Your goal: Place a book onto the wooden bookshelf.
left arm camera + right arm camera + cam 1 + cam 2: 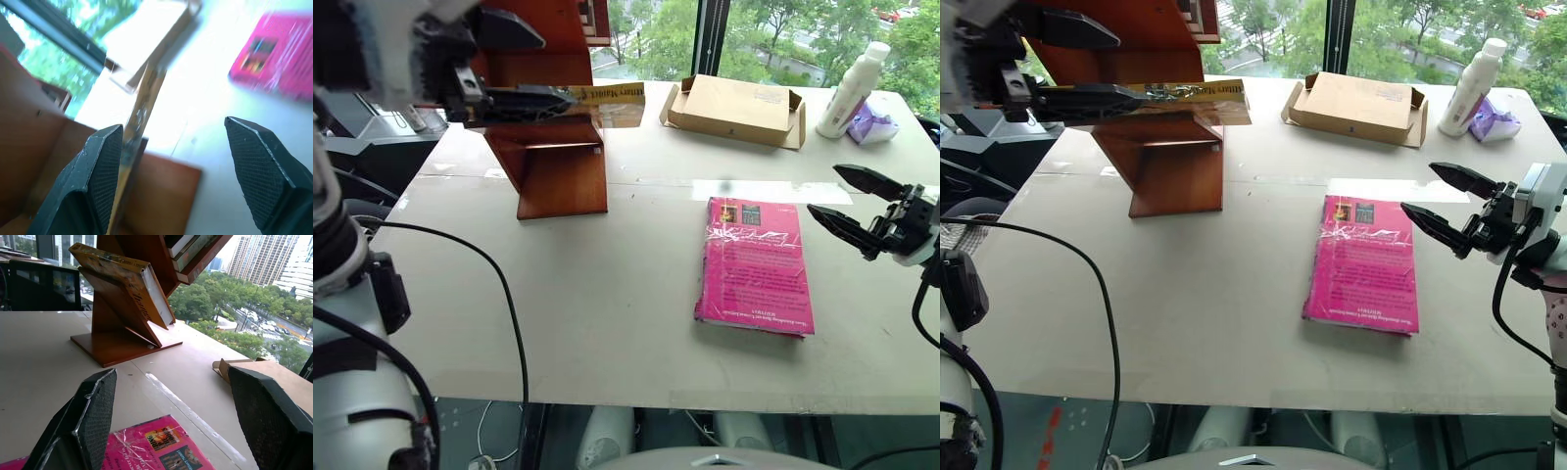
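On the wooden bookshelf [128,328], the book [128,280] lay tilted on a slanted board with its spine end jutting past the edge toward the window. The left gripper [509,70] was level with it, fingers spread, one finger [95,169] alongside the book's edge and the other clear; whether it touched could not be told. Near the tabletop [607,294] edge, the right gripper [852,204] hovered with fingers spread and empty, just beside the magenta book [756,264]. A cardboard box [736,110] and a white bottle [854,88] stood beyond.

The wooden bookshelf [553,147] is cut off above; the book's [607,95] lettering seems partly legible.
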Robot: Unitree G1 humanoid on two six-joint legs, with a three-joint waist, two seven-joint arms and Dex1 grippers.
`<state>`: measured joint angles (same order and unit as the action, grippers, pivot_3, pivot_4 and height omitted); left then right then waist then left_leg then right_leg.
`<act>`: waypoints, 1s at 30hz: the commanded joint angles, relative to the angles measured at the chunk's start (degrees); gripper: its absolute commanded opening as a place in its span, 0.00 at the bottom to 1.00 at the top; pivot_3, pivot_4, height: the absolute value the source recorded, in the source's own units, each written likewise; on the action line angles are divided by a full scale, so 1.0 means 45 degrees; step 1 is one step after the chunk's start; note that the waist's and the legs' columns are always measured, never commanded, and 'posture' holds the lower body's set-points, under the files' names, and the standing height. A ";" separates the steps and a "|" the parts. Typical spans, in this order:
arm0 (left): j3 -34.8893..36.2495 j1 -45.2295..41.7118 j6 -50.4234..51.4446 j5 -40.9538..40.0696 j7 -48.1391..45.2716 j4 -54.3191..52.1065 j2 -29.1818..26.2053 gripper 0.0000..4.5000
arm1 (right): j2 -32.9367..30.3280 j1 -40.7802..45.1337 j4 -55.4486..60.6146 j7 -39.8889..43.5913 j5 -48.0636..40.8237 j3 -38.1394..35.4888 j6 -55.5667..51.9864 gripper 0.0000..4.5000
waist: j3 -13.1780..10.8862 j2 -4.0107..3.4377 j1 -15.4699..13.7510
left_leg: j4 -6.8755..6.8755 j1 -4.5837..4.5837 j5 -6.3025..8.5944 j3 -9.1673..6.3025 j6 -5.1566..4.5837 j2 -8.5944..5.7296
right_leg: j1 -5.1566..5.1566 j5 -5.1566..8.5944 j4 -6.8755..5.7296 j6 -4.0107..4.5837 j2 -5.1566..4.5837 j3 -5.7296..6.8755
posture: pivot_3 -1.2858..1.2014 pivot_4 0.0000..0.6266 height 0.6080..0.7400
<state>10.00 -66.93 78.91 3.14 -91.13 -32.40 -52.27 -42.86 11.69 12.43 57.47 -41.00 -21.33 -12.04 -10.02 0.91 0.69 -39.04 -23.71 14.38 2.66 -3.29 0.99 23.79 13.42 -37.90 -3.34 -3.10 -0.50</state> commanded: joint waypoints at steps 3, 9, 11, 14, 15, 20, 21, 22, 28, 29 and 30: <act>0.1894 0.4534 0.1480 -0.1908 0.2666 -0.3651 0.4307 0.75 | -0.0375 -0.0090 0.0514 -0.0172 -0.0417 -0.0935 -0.0295 0.79 | -0.0032 0.0053 -0.0035 | -0.0046 -0.0001 -0.0003 -0.0033 0.0005 0.0003 | -0.0021 -0.0002 -0.0043 0.0005 0.0008 0.0011 | 0.52 0.24 1.00; 0.0489 0.9907 -0.3673 -0.1759 0.5764 -0.2441 0.5567 0.75 | -0.0742 -0.0765 0.1314 -0.0410 -0.0875 -0.1894 -0.0889 0.79 | -0.0023 0.0058 0.0024 | -0.0045 0.0021 -0.0006 -0.0027 0.0012 0.0009 | -0.0045 -0.0013 -0.0023 0.0017 0.0020 -0.0066 | 0.52 0.24 1.00; 0.0388 1.0962 -0.5391 -0.2151 0.6546 -0.1569 0.6259 0.75 | -0.0829 -0.1127 0.1509 -0.0439 -0.0995 -0.2283 -0.1031 0.79 | -0.0016 0.0048 -0.0062 | -0.0038 0.0016 -0.0005 -0.0043 0.0012 0.0009 | -0.0047 -0.0014 -0.0021 0.0023 0.0010 -0.0070 | 0.52 0.24 1.00; 0.0977 1.1800 -0.6410 -0.2904 0.7271 -0.0312 0.6940 0.75 | -0.0772 -0.1819 0.1849 -0.0649 -0.1091 -0.2898 -0.1239 0.79 | -0.0012 0.0051 -0.0267 | -0.0037 0.0002 -0.0003 -0.0056 0.0009 -0.0005 | -0.0051 -0.0014 0.0006 0.0041 -0.0028 -0.0053 | 0.52 0.24 1.00; 0.0855 1.2237 -0.7156 -0.2930 0.7156 -0.0100 0.6723 0.75 | -0.0752 -0.2082 0.1948 -0.0680 -0.1069 -0.3076 -0.1277 0.79 | -0.0011 0.0053 -0.0298 | -0.0044 0.0002 -0.0003 -0.0053 0.0008 -0.0008 | -0.0051 -0.0013 0.0000 0.0044 -0.0034 -0.0053 | 0.52 0.24 1.00; 0.1276 1.3683 -0.8982 -0.3608 0.7141 0.1212 0.5840 0.75 | -0.1071 -0.4519 0.1822 0.0086 -0.0184 -0.4445 -0.1144 0.79 | -0.0008 0.0047 -0.0359 | -0.0021 0.0000 -0.0001 -0.0053 0.0007 -0.0009 | -0.0047 0.0011 0.0007 0.0084 -0.0104 -0.0027 | 0.52 0.24 1.00; 0.1240 1.3839 -0.9205 -0.3680 0.7165 0.1309 0.5650 0.75 | -0.1123 -0.4779 0.1762 0.0223 -0.0091 -0.4585 -0.1073 0.79 | -0.0008 0.0047 -0.0350 | -0.0021 -0.0003 -0.0001 -0.0058 0.0007 -0.0012 | -0.0046 0.0011 0.0008 0.0084 -0.0108 -0.0019 | 0.52 0.24 1.00; 0.1363 1.4172 -0.9384 -0.3867 0.7003 0.1518 0.5361 0.75 | -0.1212 -0.5255 0.1632 0.0306 0.0139 -0.4871 -0.1079 0.79 | -0.0007 0.0045 -0.0334 | -0.0021 -0.0002 -0.0001 -0.0056 0.0006 -0.0013 | -0.0047 0.0011 0.0010 0.0085 -0.0110 -0.0020 | 0.52 0.24 1.00; 0.1514 1.5102 -1.0454 -0.4497 0.6756 0.2715 0.4202 0.75 | -0.1232 -0.8548 0.0075 0.1275 0.2329 -0.6135 -0.0089 0.79 | 0.0007 0.0028 -0.0323 | -0.0010 0.0007 0.0007 -0.0038 -0.0004 -0.0013 | -0.0046 0.0014 0.0026 0.0086 -0.0124 -0.0026 | 0.52 0.24 1.00; 0.1433 1.5022 -1.0524 -0.4597 0.6815 0.2862 0.4164 0.75 | -0.1271 -0.8728 -0.0210 0.1316 0.2574 -0.6131 0.0054 0.79 | 0.0015 0.0036 -0.0322 | -0.0010 0.0006 0.0007 -0.0033 -0.0005 -0.0013 | -0.0044 0.0014 0.0030 0.0086 -0.0131 -0.0028 | 0.52 0.24 1.00; 0.1313 1.4934 -1.0423 -0.4779 0.6804 0.2974 0.4105 0.75 | -0.1306 -0.8826 -0.0425 0.1284 0.2796 -0.6047 0.0169 0.79 | 0.0016 0.0036 -0.0324 | -0.0011 0.0007 0.0007 -0.0032 -0.0005 -0.0013 | -0.0046 0.0013 0.0035 0.0085 -0.0135 -0.0028 | 0.52 0.24 1.00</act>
<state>15.90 1.33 32.92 -16.31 -60.71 -18.88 -32.90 -47.98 -27.72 11.69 62.83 -30.13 -46.19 -13.21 -9.94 1.07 -0.76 -39.09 -23.67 14.41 2.53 -3.31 0.93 23.58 13.48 -37.73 -2.95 -3.72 -0.64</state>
